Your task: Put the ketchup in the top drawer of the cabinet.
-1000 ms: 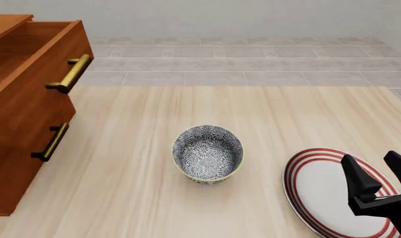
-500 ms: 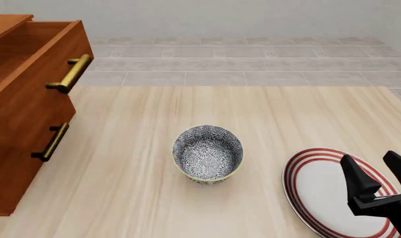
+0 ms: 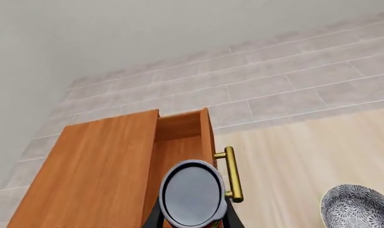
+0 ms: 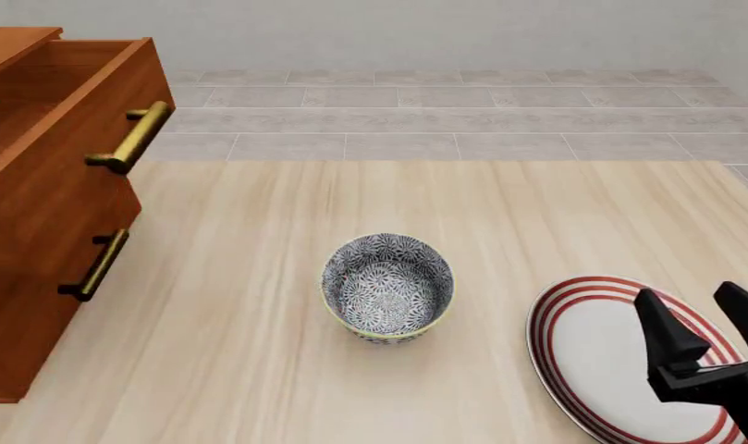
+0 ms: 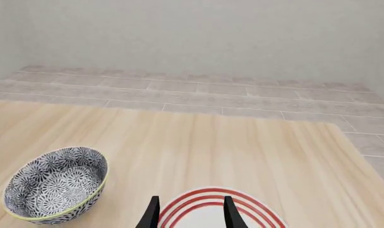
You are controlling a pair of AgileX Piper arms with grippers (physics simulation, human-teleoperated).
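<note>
The ketchup [image 3: 192, 194] shows only in the left wrist view, as a dark round end with a pale rim; its body is hidden. My left gripper [image 3: 193, 219] is shut on it and holds it above the open top drawer [image 3: 179, 140], near the brass handle [image 3: 233, 173]. The left gripper and the ketchup are out of the front view. There the cabinet [image 4: 34, 277] stands at the left with its top drawer [image 4: 66, 92] pulled out. My right gripper [image 4: 706, 319] is open and empty over the plate.
A grey-patterned bowl [image 4: 387, 287] sits mid-table; it also shows in the right wrist view [image 5: 55, 184]. A white plate with red rings [image 4: 590, 361] lies at the front right. The lower drawer [image 4: 53, 250] is shut.
</note>
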